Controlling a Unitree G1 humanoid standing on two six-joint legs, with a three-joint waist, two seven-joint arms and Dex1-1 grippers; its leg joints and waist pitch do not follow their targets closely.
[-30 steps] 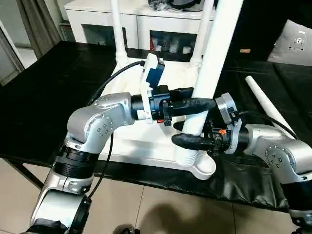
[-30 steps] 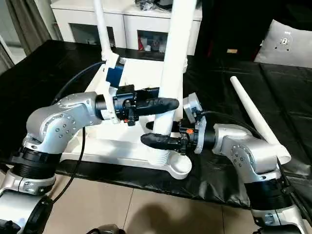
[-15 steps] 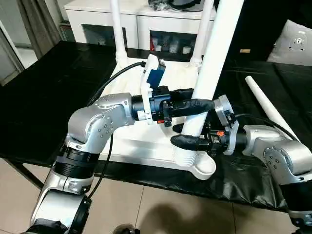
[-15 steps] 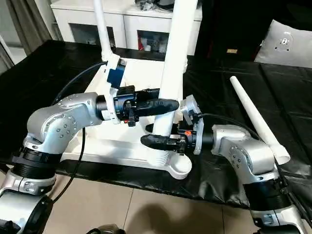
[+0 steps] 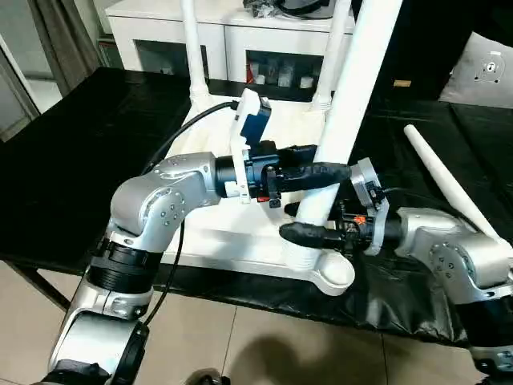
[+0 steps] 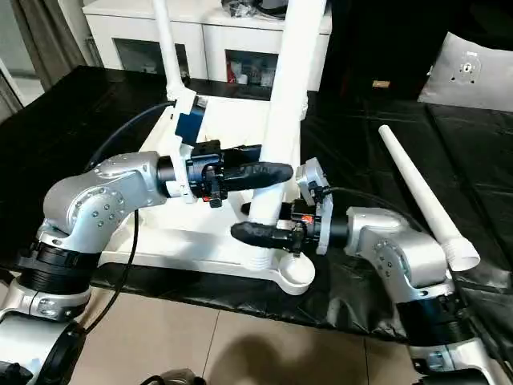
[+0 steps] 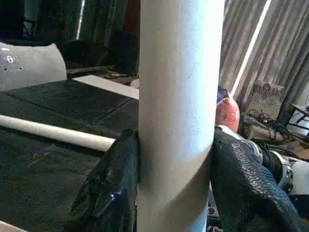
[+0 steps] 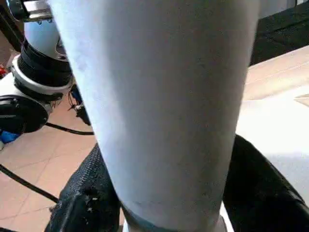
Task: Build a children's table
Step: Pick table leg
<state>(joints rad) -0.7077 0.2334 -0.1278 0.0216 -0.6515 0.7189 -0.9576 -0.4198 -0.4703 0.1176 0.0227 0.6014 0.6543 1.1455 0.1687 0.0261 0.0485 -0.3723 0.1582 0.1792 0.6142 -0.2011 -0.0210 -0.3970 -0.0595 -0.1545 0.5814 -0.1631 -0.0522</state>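
The children's table top (image 5: 232, 249) lies underside up on the black work table. Two white legs (image 5: 192, 48) (image 5: 335, 56) stand in its far corners. A third leg (image 5: 353, 96) is held upright above and just left of the near right corner socket (image 5: 333, 273), leaning slightly. My left gripper (image 5: 337, 168) is shut on this leg from the left, and its fingers (image 7: 111, 183) press both sides of the tube (image 7: 178, 96). Just below, my right gripper (image 5: 290, 222) clasps the same leg (image 8: 159, 96) from the right, near its ribbed base. A fourth leg (image 6: 417, 192) lies loose on the black cover at the right.
A white cabinet with glass doors (image 5: 160, 32) stands behind the work table. A grey cushion (image 5: 489, 72) rests at the far right. The black table's near edge (image 5: 240, 293) runs just below the socket, with tiled floor beyond it.
My right wrist has edged a little leftward and rolled slightly around the leg's base. The left gripper and the leg have stayed almost still.
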